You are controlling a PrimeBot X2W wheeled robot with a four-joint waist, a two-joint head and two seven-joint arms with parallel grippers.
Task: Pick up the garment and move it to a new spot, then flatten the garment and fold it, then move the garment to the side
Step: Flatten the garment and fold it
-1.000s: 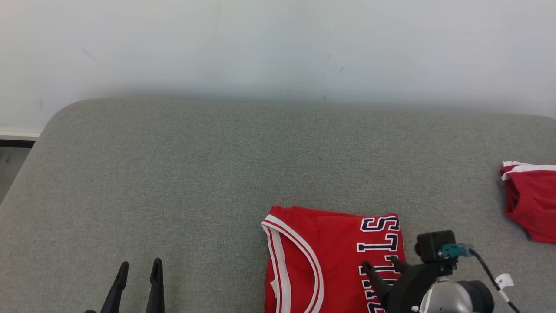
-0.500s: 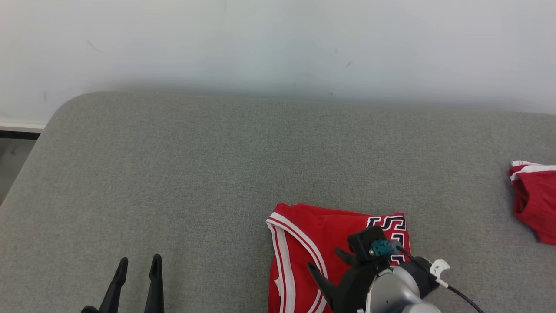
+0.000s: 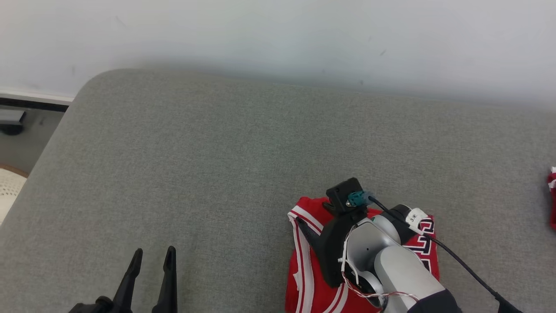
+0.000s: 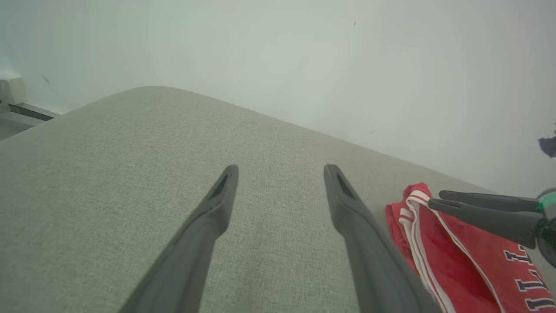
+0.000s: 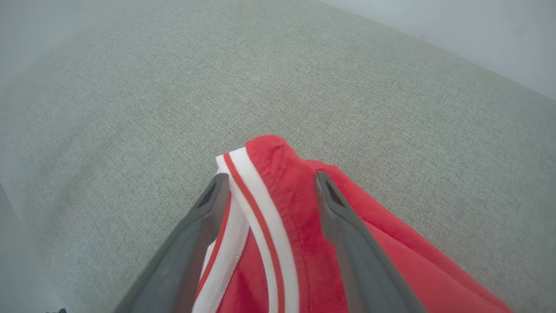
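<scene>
Relocation sideways seems in hand: folded garment (image 5: 282, 182) lies on the grey cushion (image 3: 217, 152), right pincer (image 5: 270, 176) wide astride its striped corner (image 5: 243, 169), left pincer (image 4: 281, 167) wide and idle, so a firm close should follow.

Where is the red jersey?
In the head view the red jersey lies on the grey cushion, low and right of centre, beneath the right gripper, open at its striped corner.

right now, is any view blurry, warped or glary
Head view: soft even light, no glare, faint shadow band where the cushion meets the wall. Left wrist view: cushion edge bows, wide-angle. Right wrist view: jersey trim sharp, corners hazy.
</scene>
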